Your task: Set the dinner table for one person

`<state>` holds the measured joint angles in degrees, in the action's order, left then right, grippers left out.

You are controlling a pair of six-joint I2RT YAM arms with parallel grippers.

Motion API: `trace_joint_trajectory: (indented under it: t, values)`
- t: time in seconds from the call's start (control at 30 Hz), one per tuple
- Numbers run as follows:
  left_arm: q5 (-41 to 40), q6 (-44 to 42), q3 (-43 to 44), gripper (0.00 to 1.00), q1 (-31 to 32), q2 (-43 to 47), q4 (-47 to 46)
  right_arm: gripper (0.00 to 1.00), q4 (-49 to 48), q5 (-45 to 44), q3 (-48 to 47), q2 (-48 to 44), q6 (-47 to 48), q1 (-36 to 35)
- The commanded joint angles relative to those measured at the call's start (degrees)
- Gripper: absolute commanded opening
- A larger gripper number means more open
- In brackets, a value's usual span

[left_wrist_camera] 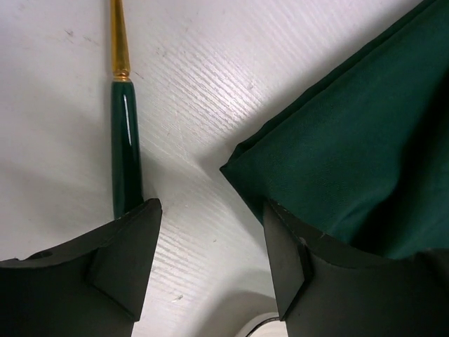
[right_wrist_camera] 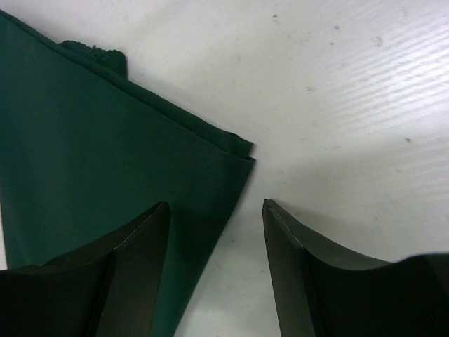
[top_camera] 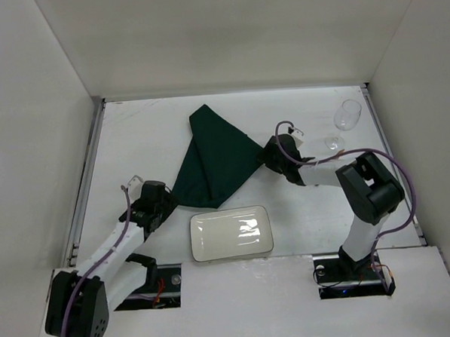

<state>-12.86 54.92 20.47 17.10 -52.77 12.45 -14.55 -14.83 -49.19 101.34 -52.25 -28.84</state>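
Since left pincer (left_wrist_camera: 210, 239) and right pincer (right_wrist_camera: 216, 239) both gape at the folded green placemat (top_camera: 217, 161), we should pinch its corners low and spread evenly

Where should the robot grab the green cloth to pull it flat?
Probably its corners. The folded green cloth lies flat on the dinner table, so only thin edges give a hold. Come down from above and pinch: the open right end effector sits over its right corner, the open left end effector over its near corner.
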Motion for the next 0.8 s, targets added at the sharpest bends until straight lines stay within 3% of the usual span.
trace_joint_trajectory:
  t: [0.0, 0.3, 0.6, 0.77]
  values:
    - [1.61, 2.21, -0.25, 0.57, 0.87, -2.59, -3.13, 0.61, 0.83, 3.05, -2.93, 1.67, -1.97, 0.23]
    - [1.61, 4.94, -3.15, 0.45, 1.04, -9.44, -12.97, 0.5, 1.8, 4.28, -5.04, 3.95, -5.93, 1.55]
    - [-0.05, 4.24, -5.44, 0.13, -0.36, -9.98, -17.98, 0.22, -5.22, 1.82, 1.37, 1.58, -8.22, 2.17]
    - [-2.08, 3.62, -5.7, 0.07, -0.45, -9.54, -20.97, 0.18, -8.56, 1.65, 7.95, -1.58, -10.41, 1.55]
